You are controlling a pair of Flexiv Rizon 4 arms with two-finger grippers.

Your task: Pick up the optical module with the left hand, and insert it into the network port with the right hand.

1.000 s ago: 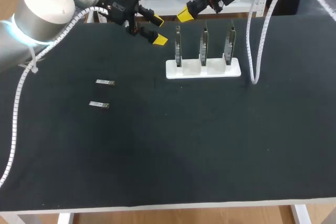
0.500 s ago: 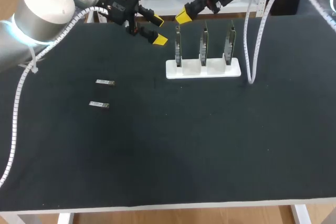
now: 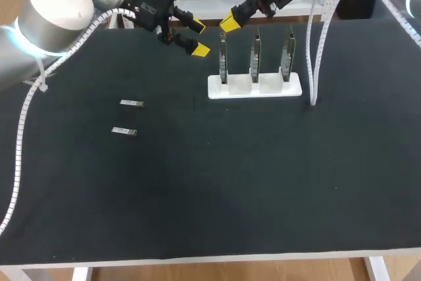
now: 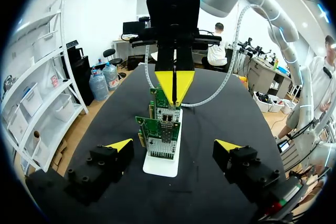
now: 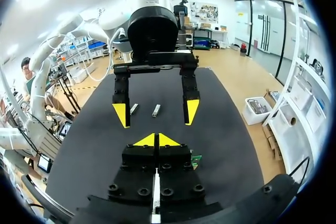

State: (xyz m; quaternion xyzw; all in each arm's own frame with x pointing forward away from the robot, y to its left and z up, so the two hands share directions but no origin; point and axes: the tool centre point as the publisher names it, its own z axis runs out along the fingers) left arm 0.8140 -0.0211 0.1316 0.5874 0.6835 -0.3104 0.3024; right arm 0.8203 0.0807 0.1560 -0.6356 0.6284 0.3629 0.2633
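The table (image 3: 263, 182) has a black matt cover, a little like fine cloth. The two optical modules (image 3: 131, 103) (image 3: 123, 131) look like bare metal with a dull shine. The base (image 3: 255, 88) is smooth white plastic, and the boards (image 4: 163, 137) on it are green and slightly glossy. The left arm (image 3: 59, 4) has a smooth, glossy silver shell.

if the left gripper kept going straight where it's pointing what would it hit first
Probably the nearest green circuit board upright in the white stand, straight ahead of the left gripper; depth is uncertain.
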